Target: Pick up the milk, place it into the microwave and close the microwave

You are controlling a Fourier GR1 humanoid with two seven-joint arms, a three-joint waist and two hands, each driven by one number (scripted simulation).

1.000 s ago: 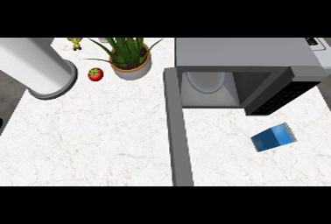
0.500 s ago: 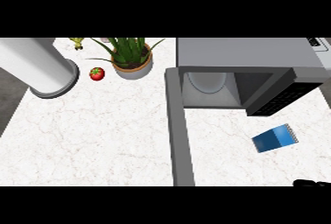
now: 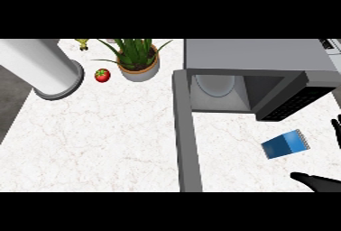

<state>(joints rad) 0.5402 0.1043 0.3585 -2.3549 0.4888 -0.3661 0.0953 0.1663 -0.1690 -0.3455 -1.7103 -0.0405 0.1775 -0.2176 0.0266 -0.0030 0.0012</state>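
The milk (image 3: 286, 144) is a small blue carton standing upright on the white counter, in front of the microwave (image 3: 260, 56) at the upper right. The microwave's cavity shows its round glass plate (image 3: 214, 85). Its grey door (image 3: 188, 149) stands open, reaching down the middle of the view. My right hand (image 3: 318, 182) enters at the lower right corner, open, its thumb below the carton and its fingers (image 3: 337, 131) at the right edge beside it. It is apart from the carton. No left hand shows.
A potted green plant (image 3: 138, 61) stands at the back, with a red tomato (image 3: 102, 75) to its left. A large pale grey cylinder (image 3: 41, 67) fills the upper left. The counter's left edge (image 3: 12, 131) borders a dark floor.
My right hand has risen into view at the lower right, from nothing one second ago to thumb and fingers flanking the milk's right side. The carton has not moved.
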